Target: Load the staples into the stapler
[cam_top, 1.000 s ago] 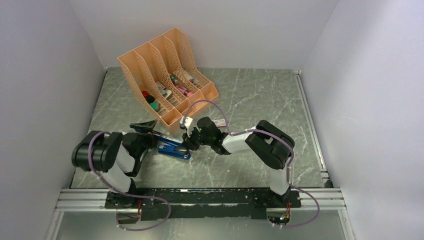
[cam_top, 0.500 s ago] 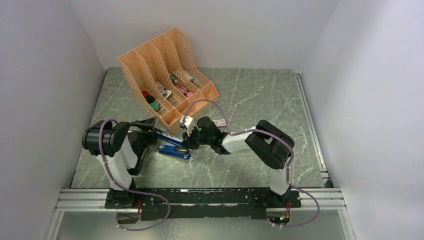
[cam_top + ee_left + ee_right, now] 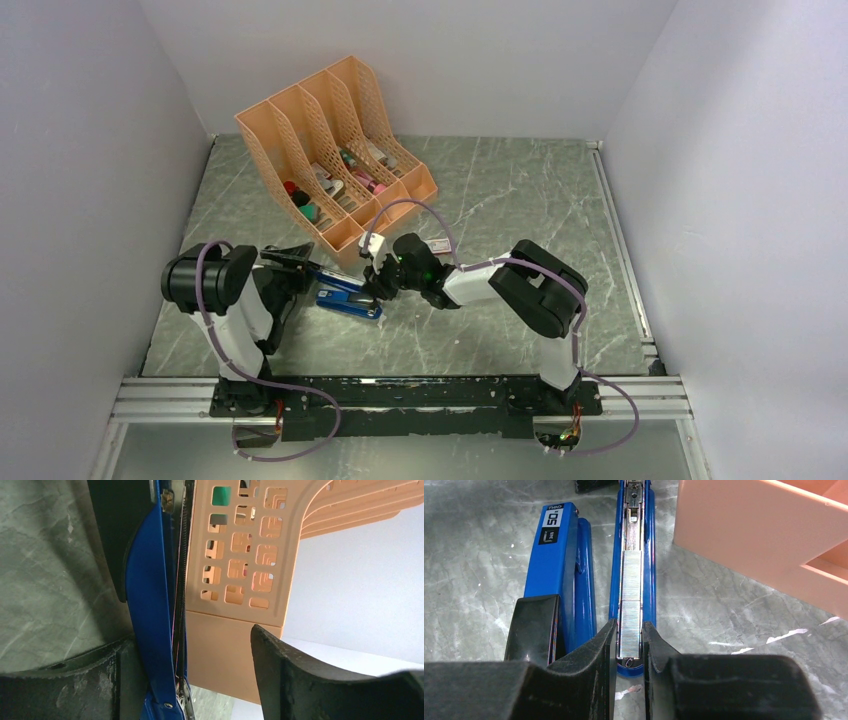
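Item: 2 blue staplers (image 3: 347, 296), 1 closed and 1 hinged open, lying between the 2 grippers. The right wrist view shows them side by side.
Label: black and white sticker (image 3: 555, 524) on the closed stapler left of the right gripper (image 3: 629, 639). It reads "50" in black on white. A small word above looks like "nep", and the finer print below is too small to read.
Staples (image 3: 630, 600): silvery strip seated in the open metal channel of the other stapler. It runs straight ahead from the right gripper's fingertips, with its near end between them.
Right gripper: clenched on the staples, 1 black finger (image 3: 596, 647) hard against each side of the strip's near end.
Left gripper (image 3: 190, 640): released, jaws wide apart. A blue stapler limb lies against 1 finger (image 3: 75, 680), and the other finger stands clear of it.
File rack (image 3: 335, 140): peach-orange perforated plastic with 4 slots, just beyond both grippers. Small red, green and pink articles sit in the slots, and no writing on them is legible.
Small box (image 3: 437, 245): white and red, behind the right gripper, with its print unreadable.
Surface: grey-green marbled table (image 3: 500, 200) with pale veins and white flecks.
Room: plain pale lilac-white walls (image 3: 400, 60) on 3 sides. An aluminium rail (image 3: 400, 392) at the near edge carries both arm bases.
Cabling: purple cable (image 3: 425, 208) looped over each arm.
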Motion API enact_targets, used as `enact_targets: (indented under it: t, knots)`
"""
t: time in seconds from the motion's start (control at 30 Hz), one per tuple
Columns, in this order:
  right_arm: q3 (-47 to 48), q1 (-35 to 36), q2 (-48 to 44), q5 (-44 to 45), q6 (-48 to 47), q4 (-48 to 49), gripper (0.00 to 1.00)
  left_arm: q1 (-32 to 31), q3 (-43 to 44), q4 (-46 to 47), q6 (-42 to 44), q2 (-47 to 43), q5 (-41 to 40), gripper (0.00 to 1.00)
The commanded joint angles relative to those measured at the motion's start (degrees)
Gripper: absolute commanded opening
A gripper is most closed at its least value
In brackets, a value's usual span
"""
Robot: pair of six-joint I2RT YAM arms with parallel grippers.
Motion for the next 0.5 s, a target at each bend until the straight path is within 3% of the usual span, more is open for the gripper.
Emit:
enact_targets:
  t: [0.0,0.13,0.27,0.47]
  knots:
    - [-0.36,0.71,1.79,-2.25,-0.49,-3.61,0.00,0.98,-5.65,15.95,10.02,1.24,-1.14,0.74]
    - [-0.42,0.71,1.89,-2.38,-0.45,-3.44,0.00,0.98,-5.59,13.30,14.69,-2.05,-0.27,0.69]
    - [-0.43,0.71,1.98,-2.52,-0.51,-3.49,0.00,0.98,-5.13,4.04,20.62,-10.16,0.62,0.64]
    - [-0.32,0.70,2.37,-2.80,-0.60,-3.51,0.00,-1.48,-1.63,-25.01,32.26,-31.54,-4.15,0.60]
